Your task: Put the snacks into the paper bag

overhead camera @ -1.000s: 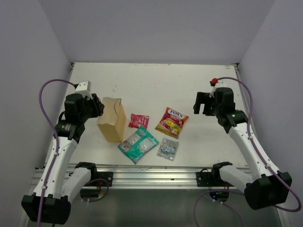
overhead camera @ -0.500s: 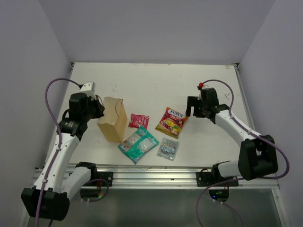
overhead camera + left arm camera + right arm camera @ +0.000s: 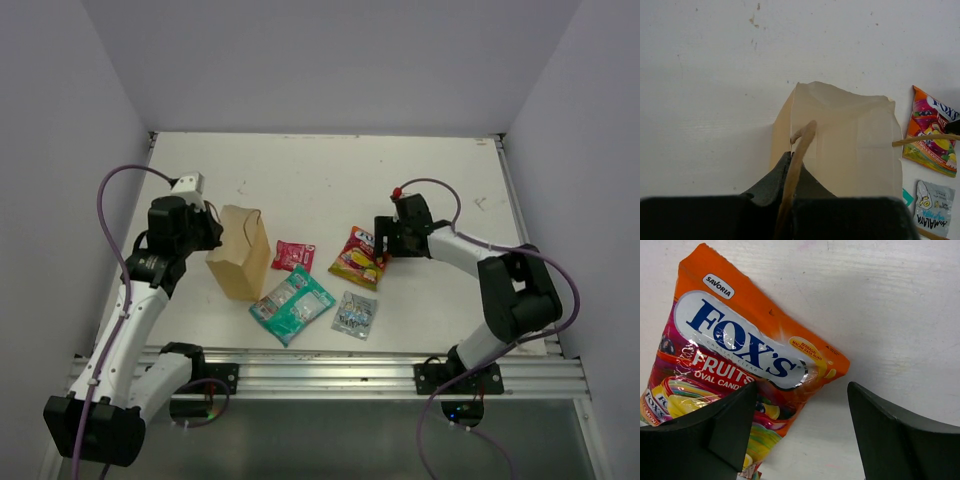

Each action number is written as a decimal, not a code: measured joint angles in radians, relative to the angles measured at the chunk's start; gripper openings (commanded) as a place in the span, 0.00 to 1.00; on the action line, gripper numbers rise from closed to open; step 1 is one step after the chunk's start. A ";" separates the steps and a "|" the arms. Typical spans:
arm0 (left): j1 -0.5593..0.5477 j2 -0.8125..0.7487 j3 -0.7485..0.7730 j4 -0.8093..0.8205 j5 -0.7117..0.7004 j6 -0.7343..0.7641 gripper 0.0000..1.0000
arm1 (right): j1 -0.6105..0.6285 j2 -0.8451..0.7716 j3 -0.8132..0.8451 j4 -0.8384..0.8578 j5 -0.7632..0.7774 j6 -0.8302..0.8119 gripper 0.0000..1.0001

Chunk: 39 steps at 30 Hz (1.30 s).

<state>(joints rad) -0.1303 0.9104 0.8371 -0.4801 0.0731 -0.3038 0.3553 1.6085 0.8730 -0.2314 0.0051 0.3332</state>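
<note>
The stiff tan paper bag (image 3: 238, 255) is held upright at the left of the counter (image 3: 320, 175), its thin near rim clamped in the closed left pincer (image 3: 207, 232) and its rectangular mouth open upward. The glossy, crinkled fruit-print candy bag (image 3: 362, 256) is laid flat right of centre, one edge framed by the wide-parted right pincer (image 3: 802, 410). The small red packet (image 3: 292, 255), teal-green bag (image 3: 292, 305) and silvery-blue packet (image 3: 355, 314) are spread flat nearby.
</note>
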 measured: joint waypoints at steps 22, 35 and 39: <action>-0.009 -0.003 -0.002 0.000 -0.002 0.000 0.00 | 0.010 0.053 -0.013 0.156 -0.065 0.018 0.00; -0.010 -0.003 -0.010 0.012 -0.002 0.000 0.00 | 0.121 -0.312 0.139 -0.108 0.065 -0.024 0.00; -0.010 -0.003 -0.011 0.016 -0.002 0.000 0.00 | 0.125 -0.372 0.257 -0.116 0.084 -0.027 0.00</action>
<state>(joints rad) -0.1398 0.9070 0.8261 -0.4641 0.0708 -0.3038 0.4805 1.2362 1.1297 -0.3477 0.0895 0.3058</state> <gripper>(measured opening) 0.008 0.010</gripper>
